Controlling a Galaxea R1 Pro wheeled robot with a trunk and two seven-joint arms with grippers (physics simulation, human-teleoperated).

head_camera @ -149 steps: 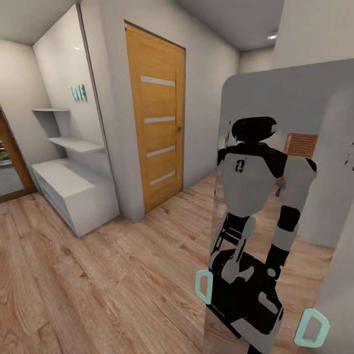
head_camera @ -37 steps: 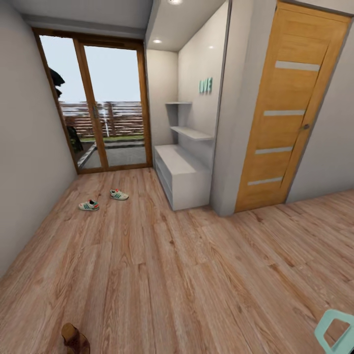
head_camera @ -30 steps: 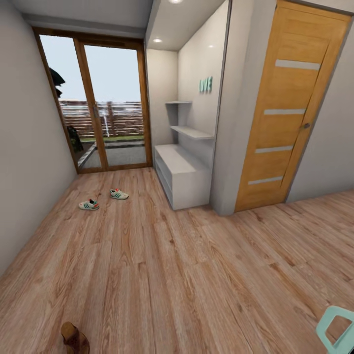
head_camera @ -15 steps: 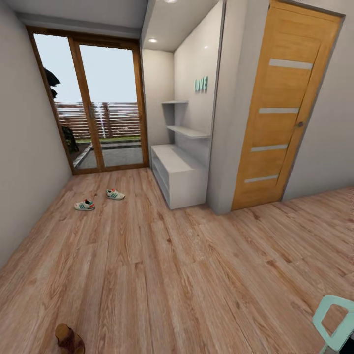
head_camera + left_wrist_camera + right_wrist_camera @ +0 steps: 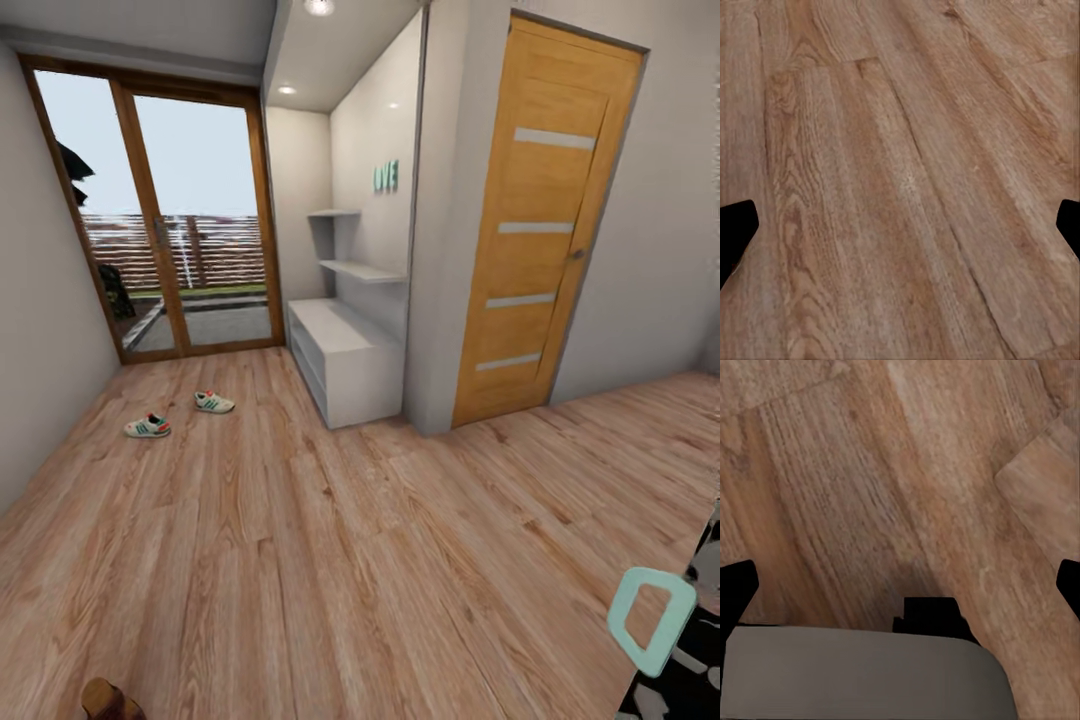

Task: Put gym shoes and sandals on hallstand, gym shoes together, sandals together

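Note:
Two gym shoes lie apart on the corridor floor near the glass doors: one gym shoe further left, the other gym shoe closer to the hallstand. The hallstand is a low grey unit against the wall, with stepped shelves above it. One brown sandal shows at the bottom left edge of the head view, cut off by the frame. A teal mirror handle shows low at the right. In the wrist views, the left gripper and the right gripper are open over bare planks.
Glass doors close the far end of the corridor. A wooden door stands right of the hallstand's alcove wall. A grey wall runs along the left. A grey part of my own body fills one side of the right wrist view.
The head camera swung from a mirror to the corridor's end, then kept shifting, so shoes and hallstand slid left in the picture. The shoes themselves have not moved.

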